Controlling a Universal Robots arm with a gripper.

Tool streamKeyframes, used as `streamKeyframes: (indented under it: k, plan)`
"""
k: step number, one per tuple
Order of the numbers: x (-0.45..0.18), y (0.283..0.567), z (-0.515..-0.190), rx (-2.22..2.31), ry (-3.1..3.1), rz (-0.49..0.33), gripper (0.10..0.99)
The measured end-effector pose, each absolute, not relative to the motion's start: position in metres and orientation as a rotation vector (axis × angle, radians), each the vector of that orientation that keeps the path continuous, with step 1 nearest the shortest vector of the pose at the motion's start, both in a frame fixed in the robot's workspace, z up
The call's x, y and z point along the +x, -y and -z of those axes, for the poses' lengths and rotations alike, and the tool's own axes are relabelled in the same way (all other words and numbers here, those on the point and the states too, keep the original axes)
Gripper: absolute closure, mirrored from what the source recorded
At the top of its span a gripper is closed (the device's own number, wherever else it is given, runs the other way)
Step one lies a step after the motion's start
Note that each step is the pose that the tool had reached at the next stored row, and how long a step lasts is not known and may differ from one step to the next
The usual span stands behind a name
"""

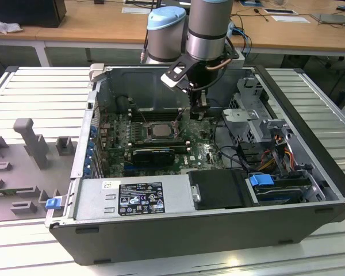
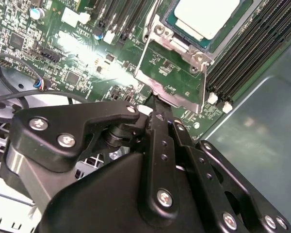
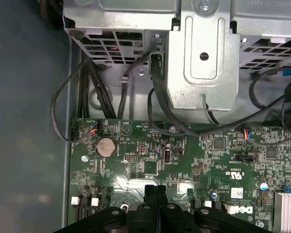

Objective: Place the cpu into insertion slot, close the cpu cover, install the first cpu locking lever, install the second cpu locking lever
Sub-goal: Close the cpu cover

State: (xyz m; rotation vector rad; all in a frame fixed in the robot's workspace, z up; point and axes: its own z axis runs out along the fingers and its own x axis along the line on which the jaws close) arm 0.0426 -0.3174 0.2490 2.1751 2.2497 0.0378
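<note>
The cpu (image 1: 159,129) (image 2: 208,17) lies flat in the insertion slot (image 1: 146,133), its pale silver top showing. The metal cpu cover (image 2: 170,73) stands open beside it, with a flat plate end reaching toward my gripper. Two thin wire levers (image 1: 134,112) stand up beside the socket. My gripper (image 1: 198,112) (image 2: 154,104) (image 3: 156,190) is shut with nothing held. It hangs just off the socket's side on the exterior view's right. Its tips are at the edge of the cover's plate; whether they touch it I cannot tell.
Long black memory slots (image 2: 247,58) flank the socket. A grey power supply box (image 1: 132,198) and a black shroud (image 1: 218,190) fill the case front. A metal drive cage (image 3: 203,53) with cables (image 3: 82,92) rises beyond the board. Case walls (image 1: 310,126) enclose everything.
</note>
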Motion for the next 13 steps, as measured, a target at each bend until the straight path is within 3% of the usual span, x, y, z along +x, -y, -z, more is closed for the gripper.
streamKeyframes:
  k: [13]
  plan:
    - [0.021, 0.317, -0.249, 2.172, -2.247, -0.044, 0.980]
